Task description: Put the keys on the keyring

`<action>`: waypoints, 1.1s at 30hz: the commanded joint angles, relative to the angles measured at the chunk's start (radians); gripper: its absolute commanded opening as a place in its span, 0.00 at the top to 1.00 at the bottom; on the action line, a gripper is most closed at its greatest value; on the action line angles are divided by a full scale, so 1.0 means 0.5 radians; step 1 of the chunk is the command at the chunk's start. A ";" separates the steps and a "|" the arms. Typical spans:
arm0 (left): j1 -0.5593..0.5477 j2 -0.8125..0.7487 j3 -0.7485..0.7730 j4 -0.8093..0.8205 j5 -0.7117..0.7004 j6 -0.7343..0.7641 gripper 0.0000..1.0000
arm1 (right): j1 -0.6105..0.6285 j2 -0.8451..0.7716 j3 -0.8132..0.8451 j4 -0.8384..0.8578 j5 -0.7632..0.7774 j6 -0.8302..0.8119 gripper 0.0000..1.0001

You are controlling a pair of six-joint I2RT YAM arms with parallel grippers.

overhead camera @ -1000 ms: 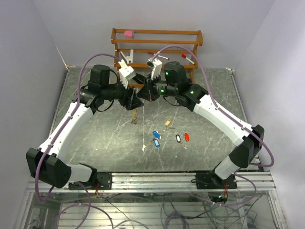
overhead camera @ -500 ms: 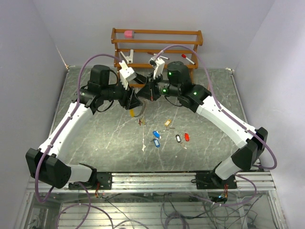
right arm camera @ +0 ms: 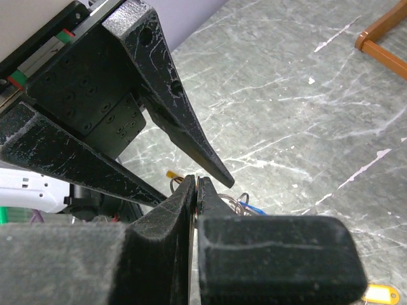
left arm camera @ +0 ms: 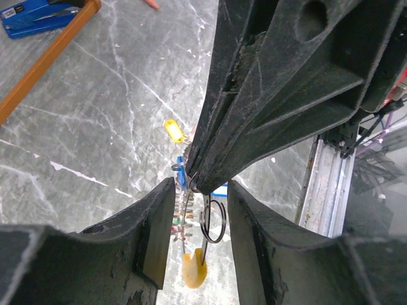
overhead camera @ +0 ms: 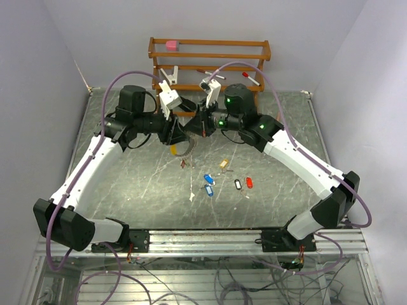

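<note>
My two grippers meet above the table's back middle. In the left wrist view my left gripper point(left arm camera: 198, 210) is open, its fingers point(left arm camera: 149, 235) on either side of the right gripper's shut tip. My right gripper point(right arm camera: 196, 184) is shut on a key; its small split ring point(left arm camera: 213, 220) and yellow tag point(left arm camera: 194, 270) hang below the tip. The thin wire keyring point(left arm camera: 184, 213) hangs beside them and dangles under the grippers in the top view point(overhead camera: 184, 151). Loose keys lie on the table: two blue point(overhead camera: 208, 184), tan point(overhead camera: 224, 163), black point(overhead camera: 238, 184), red point(overhead camera: 249, 182).
A wooden rack point(overhead camera: 210, 63) stands at the back edge, with a pink object point(overhead camera: 171, 45) on its top rail. A small white scrap point(overhead camera: 192, 197) lies near the loose keys. Purple cables arch over both arms.
The right arm has stayed almost still beside the left gripper. The left arm has drawn slightly back and left. The hanging keyring has swung a little under the grippers.
</note>
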 commanded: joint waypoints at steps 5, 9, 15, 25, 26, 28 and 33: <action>0.031 -0.017 0.083 0.013 0.194 0.008 0.53 | 0.005 -0.075 0.018 0.084 -0.052 0.010 1.00; 0.049 -0.035 0.083 -0.004 0.227 0.021 0.53 | 0.007 -0.122 -0.038 0.113 -0.053 0.020 1.00; 0.068 -0.044 0.056 0.046 0.262 -0.018 0.57 | 0.007 -0.149 -0.087 0.145 -0.056 0.044 1.00; 0.095 -0.045 0.047 0.087 0.300 -0.063 0.67 | 0.006 -0.213 -0.170 0.182 -0.058 0.051 1.00; 0.096 -0.045 0.048 0.086 0.299 -0.064 0.69 | 0.006 -0.216 -0.183 0.187 -0.062 0.057 1.00; 0.101 -0.045 0.049 0.080 0.301 -0.061 0.74 | 0.007 -0.216 -0.194 0.195 -0.078 0.060 1.00; 0.109 -0.045 0.052 0.079 0.295 -0.071 0.93 | 0.006 -0.226 -0.216 0.207 -0.081 0.056 1.00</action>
